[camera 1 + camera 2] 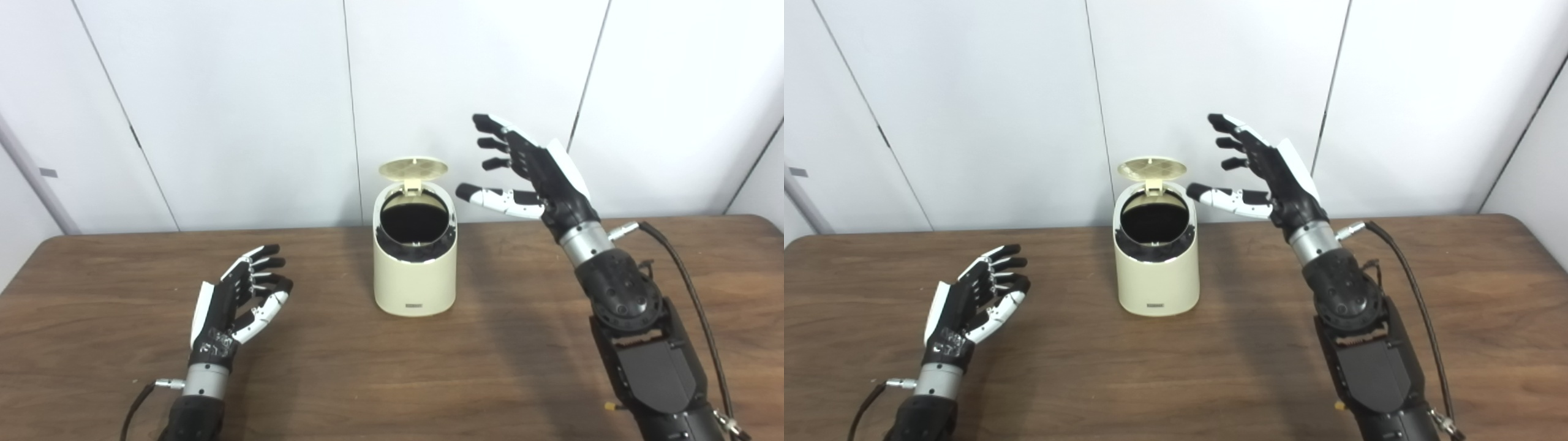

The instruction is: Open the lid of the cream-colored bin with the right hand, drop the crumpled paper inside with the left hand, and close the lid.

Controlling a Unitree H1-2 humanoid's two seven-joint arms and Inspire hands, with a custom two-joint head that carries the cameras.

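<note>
Cream bin (415, 257) sat mid-surface (392, 380), lid (413, 168) standing up at the back, dark opening exposed. Right robot hand (533, 171) hovered just right of the lid, fingers spread, holding nothing, not touching it. Left robot hand (242, 297) hung low over the surface, well left of the bin, fingers loosely apart, empty. No crumpled paper visible anywhere; likely already inside, though the interior was too dark to tell. Judged step: closing. Next move calls for the right hand to reach over the lid's top edge and push it forward and down.
</note>
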